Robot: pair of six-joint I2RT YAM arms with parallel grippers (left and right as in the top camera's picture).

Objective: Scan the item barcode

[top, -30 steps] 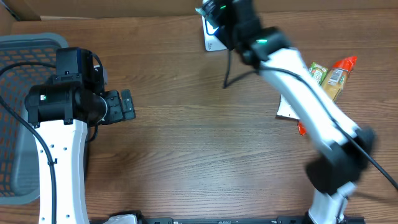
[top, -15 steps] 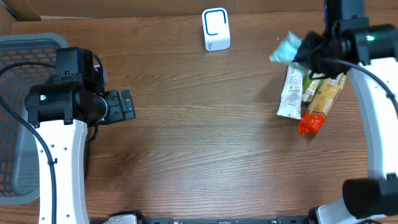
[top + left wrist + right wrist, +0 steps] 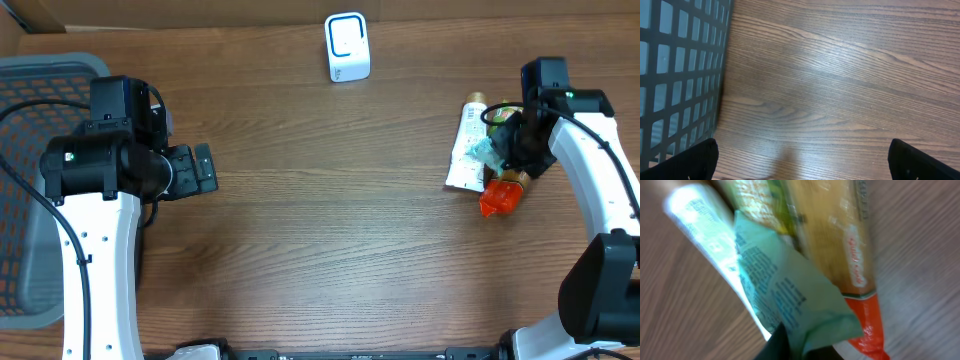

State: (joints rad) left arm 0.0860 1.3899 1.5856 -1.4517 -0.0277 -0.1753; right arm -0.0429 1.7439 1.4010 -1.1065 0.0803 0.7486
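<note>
The brown wood-grain table (image 3: 330,220) carries a white barcode scanner (image 3: 347,47) with a blue outline, standing at 12 o'clock near the far edge. At 9 o'clock a grey mesh basket (image 3: 50,62) sits on the table's edge. At 3 o'clock lies a tight cluster of packets: a white tube with a gold cap, just beside it a yellow packet with a red end (image 3: 498,200), and a pale teal packet (image 3: 487,152) that seems to rest on top of them.

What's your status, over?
Left gripper open, empty, beside basket. Right gripper at pale green packet on packet pile, grip unclear. Nothing blocking scanner.
</note>
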